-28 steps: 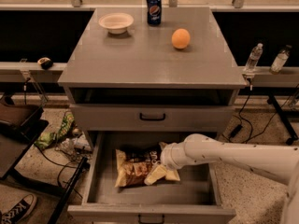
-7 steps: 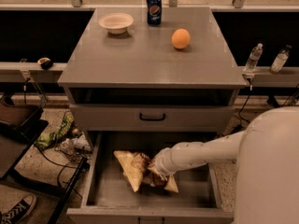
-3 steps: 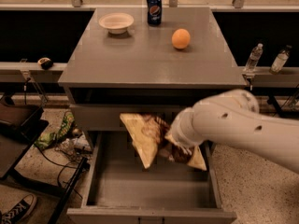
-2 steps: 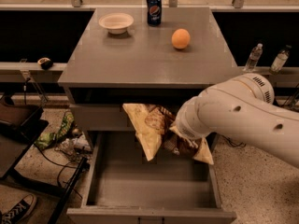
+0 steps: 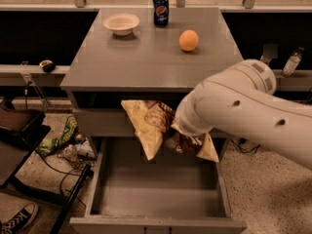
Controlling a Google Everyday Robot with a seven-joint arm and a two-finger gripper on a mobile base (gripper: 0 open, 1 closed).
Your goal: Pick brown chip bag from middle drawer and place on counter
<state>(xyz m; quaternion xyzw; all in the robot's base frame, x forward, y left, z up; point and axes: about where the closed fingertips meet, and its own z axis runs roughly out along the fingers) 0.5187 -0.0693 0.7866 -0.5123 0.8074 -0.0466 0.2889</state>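
I see the counter up top and the drawer open below it. The bag hangs in mid-air above the drawer, its long axis running crosswise and dipping right, with one corner pointing down. My gripper is clamped on its middle.

this looks like a robot test lab rather than a home. a bare grey painted cabinet stands alone at centre on a speckled stone floor. loose black cables and a crumpled green wrapper lie at lower left near a black-and-white sneaker. a bulky white robot arm fills the right, its gripper at mid-frame above the open grey drawer tray.
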